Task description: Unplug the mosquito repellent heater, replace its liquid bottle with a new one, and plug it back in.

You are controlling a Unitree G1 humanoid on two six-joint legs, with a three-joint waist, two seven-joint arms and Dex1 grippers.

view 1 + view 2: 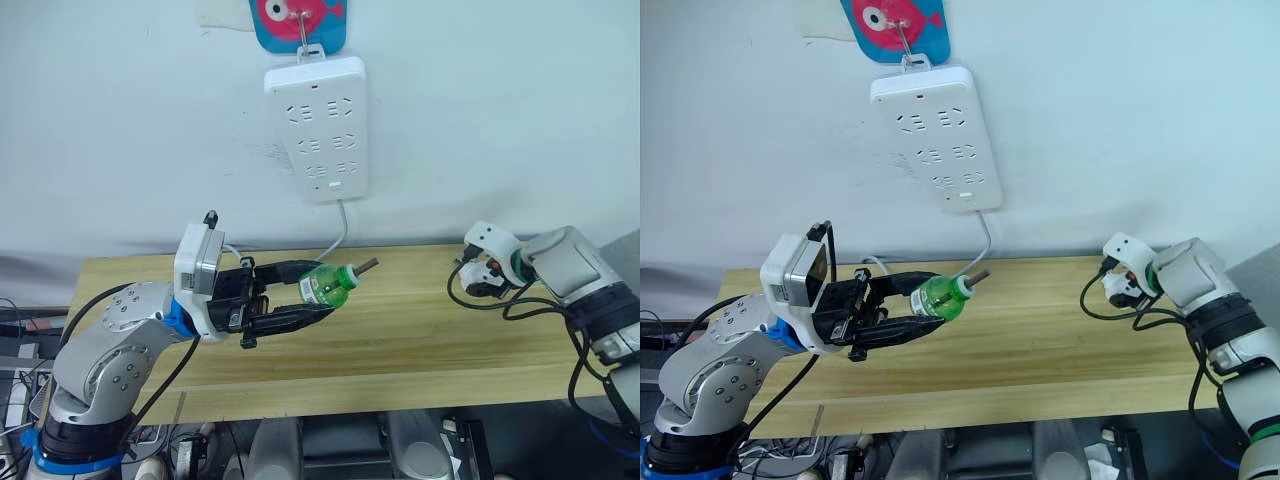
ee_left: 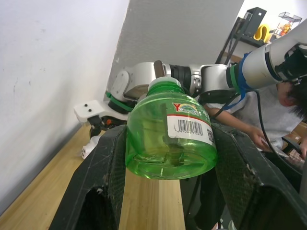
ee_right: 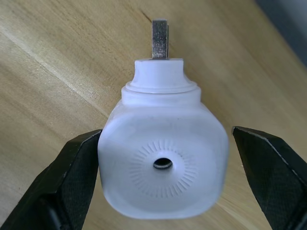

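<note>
Eye views: a wooden table [image 1: 420, 340] stands against a white wall, where a power strip [image 1: 318, 127] hangs. The left gripper [image 1: 300, 295] grasps the green bottle [image 1: 328, 285] above the table, wick pointing right.

Left wrist view: the fingers [image 2: 100, 167] clamp its sides.

Right wrist view: the heater [image 3: 163, 163] sits between the right gripper [image 3: 163, 191] fingers; one seems to touch, the other stands apart, so its grip is unclear.

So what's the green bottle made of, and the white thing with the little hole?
The green bottle looks like thin glossy see-through plastic: light shines through it. The white heater looks like smooth matte plastic with molded ridges around its hole; its prong looks like dull grey metal.
</note>
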